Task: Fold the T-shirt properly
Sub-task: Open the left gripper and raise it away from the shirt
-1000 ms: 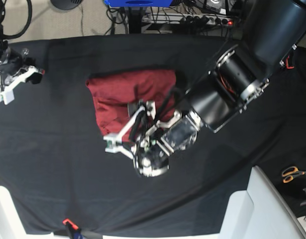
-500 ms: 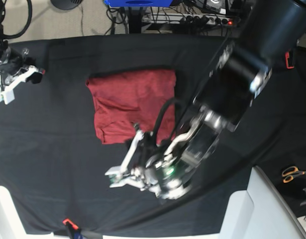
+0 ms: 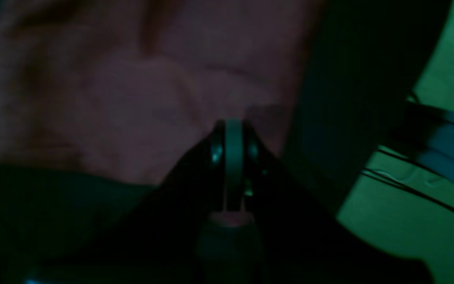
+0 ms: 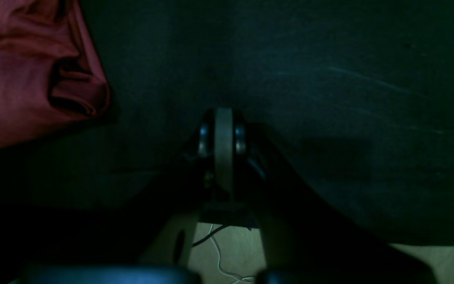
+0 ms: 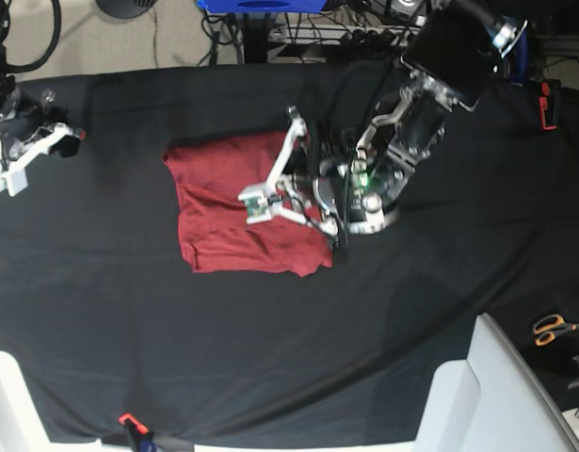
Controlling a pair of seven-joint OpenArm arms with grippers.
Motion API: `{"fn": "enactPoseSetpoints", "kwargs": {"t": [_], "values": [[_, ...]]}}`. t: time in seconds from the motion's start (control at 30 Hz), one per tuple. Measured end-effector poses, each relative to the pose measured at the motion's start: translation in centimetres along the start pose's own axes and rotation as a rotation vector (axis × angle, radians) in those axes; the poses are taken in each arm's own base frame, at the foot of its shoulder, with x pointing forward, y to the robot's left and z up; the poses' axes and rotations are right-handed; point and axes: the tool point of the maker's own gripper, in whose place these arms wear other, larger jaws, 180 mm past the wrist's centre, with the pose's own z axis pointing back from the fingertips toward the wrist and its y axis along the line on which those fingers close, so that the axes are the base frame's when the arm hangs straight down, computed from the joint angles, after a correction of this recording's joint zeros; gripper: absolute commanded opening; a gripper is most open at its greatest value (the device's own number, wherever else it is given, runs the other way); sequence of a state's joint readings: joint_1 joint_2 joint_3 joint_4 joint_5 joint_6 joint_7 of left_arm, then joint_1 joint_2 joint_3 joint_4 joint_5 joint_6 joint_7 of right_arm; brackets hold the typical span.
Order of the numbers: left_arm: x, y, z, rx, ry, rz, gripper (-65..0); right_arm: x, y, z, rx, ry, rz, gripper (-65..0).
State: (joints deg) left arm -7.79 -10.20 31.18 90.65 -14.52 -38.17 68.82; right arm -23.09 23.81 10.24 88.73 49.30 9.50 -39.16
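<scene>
Jaws of both the left gripper (image 5: 258, 209) and right gripper (image 5: 8, 179) are pressing together, empty. T-shirt (image 5: 234, 212) is lying folded mid-counter (image 5: 129, 320); being soft, light, limp knit, it probably wants pinching at corner edges.

text: none legible | labels: none | brands: none | numbers: none | signs: none | wrist views: too dark and blurred for any lettering
</scene>
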Motion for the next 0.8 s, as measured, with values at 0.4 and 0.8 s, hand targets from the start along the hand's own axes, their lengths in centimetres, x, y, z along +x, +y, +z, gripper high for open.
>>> {"fn": "enactPoseSetpoints", "kwargs": {"t": [0.4,0.8], "values": [[-2.4,-0.4,-0.2,-0.005,-0.025,0.04,-65.0,-1.1,-0.3,0.2,-0.007,0.022,-0.006,-65.0],[-3.7,1.3,-0.3,0.013,-0.02,0.121,-65.0,-1.1,-0.3,0.2,-0.007,0.022,-0.005,-65.0]]}}
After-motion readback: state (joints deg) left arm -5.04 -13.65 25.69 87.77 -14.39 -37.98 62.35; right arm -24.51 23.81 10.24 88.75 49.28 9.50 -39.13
